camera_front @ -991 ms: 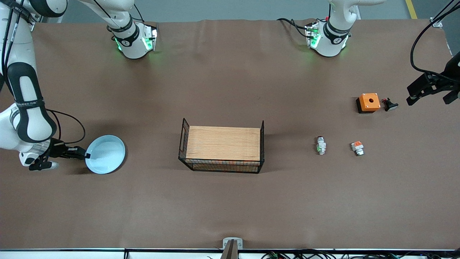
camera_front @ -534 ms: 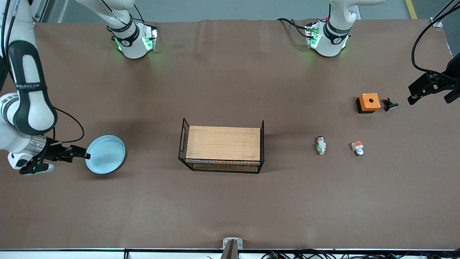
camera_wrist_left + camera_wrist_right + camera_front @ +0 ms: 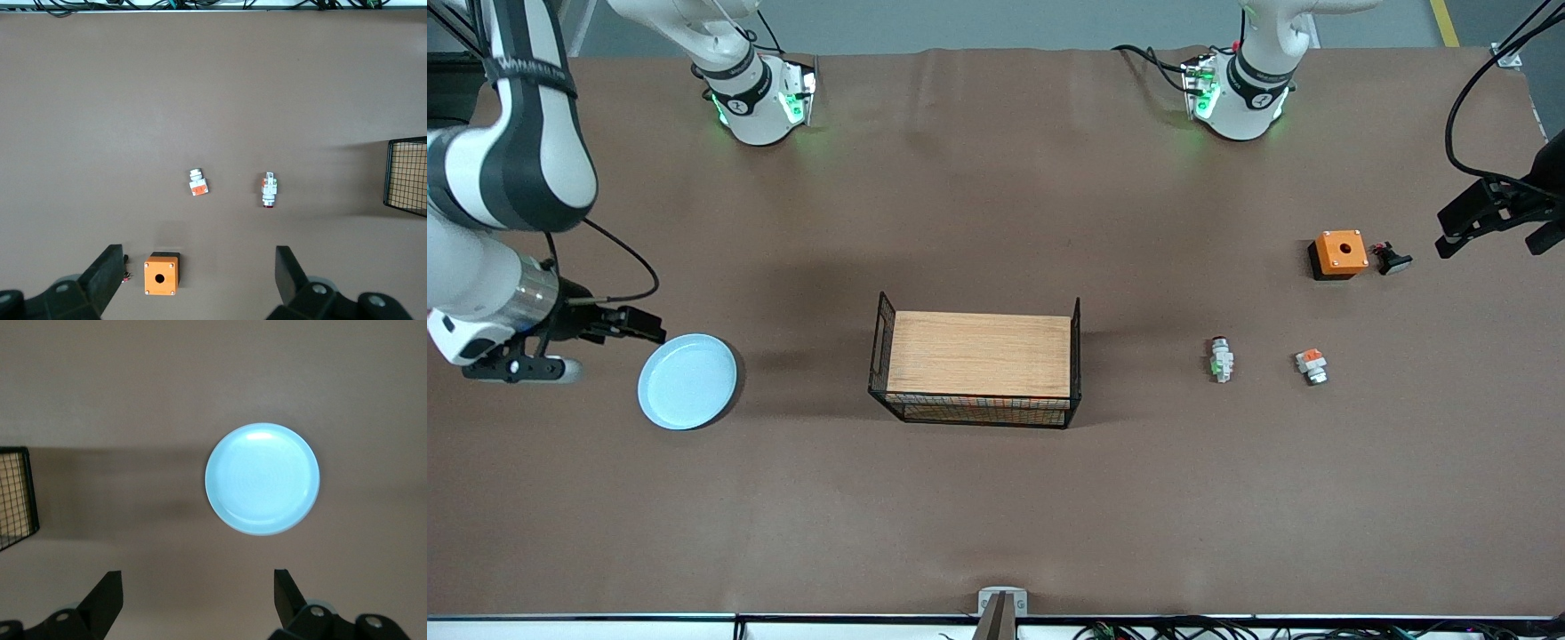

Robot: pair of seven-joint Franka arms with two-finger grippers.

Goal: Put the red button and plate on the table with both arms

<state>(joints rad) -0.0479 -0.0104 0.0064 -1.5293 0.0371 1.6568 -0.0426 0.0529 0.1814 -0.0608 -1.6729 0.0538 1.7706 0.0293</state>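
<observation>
The pale-blue plate (image 3: 687, 380) lies flat on the brown table (image 3: 996, 498) toward the right arm's end, and shows whole in the right wrist view (image 3: 262, 478). My right gripper (image 3: 647, 325) (image 3: 197, 576) hangs open and empty above the table beside the plate. The red button (image 3: 1221, 359) (image 3: 269, 190), white with a green mark, lies on the table toward the left arm's end. My left gripper (image 3: 1490, 238) (image 3: 199, 252) is open and empty, up over the table's end near the orange box.
A wood-topped black wire rack (image 3: 978, 369) stands mid-table. An orange box (image 3: 1338, 254) (image 3: 161, 273) with a black button piece (image 3: 1392, 259) beside it, and a white piece with an orange top (image 3: 1312, 365) (image 3: 197, 183), lie near the red button.
My right gripper let go of the plate's rim, rose and drew back; the plate now lies flat on the table. The left arm has barely moved.
</observation>
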